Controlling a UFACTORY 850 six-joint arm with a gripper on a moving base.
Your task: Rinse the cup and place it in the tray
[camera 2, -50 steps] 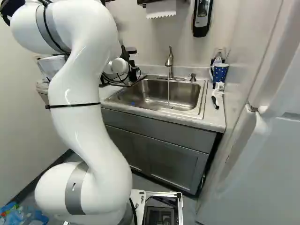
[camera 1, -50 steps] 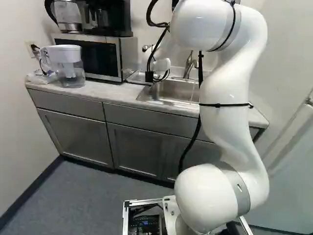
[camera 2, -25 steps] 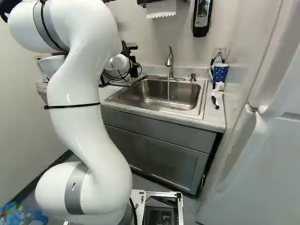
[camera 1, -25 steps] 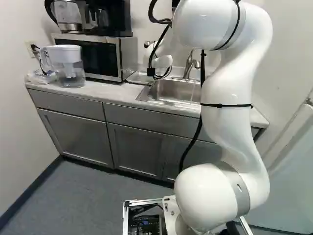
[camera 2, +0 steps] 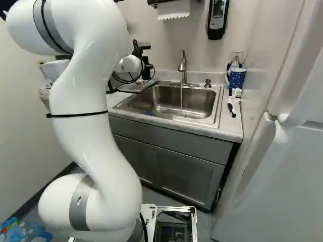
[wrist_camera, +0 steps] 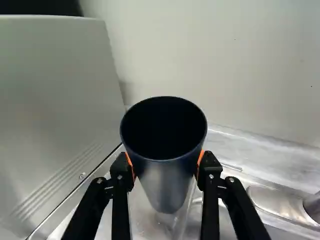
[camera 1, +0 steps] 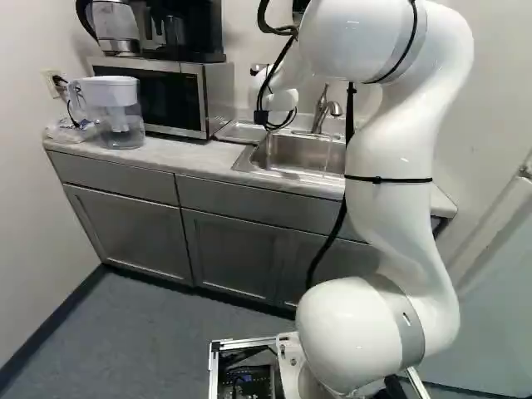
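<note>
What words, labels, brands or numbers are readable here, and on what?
None can be read.
Dark cup: no lettering visible.
Wall dispenser: any print too small.
Microwave and water filter pitcher: any print too small or blurred.
Blue mug: pale spots, no readable letters.

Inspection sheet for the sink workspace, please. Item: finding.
Surface: counter with steel sink set in; faucet running into it.
Job's things: dark cup, mouth towards the wrist camera; tray between microwave and sink. Cup-tray contact: cannot tell.
Clutter: patterned mug and brush at the sink's right, right base view; pitcher left of microwave, left base view.
Gripper: shut on cup, pads on two sides.
Cables: black cable strapped along arm.
Surroundings: wall dispenser, paper towel.
</note>
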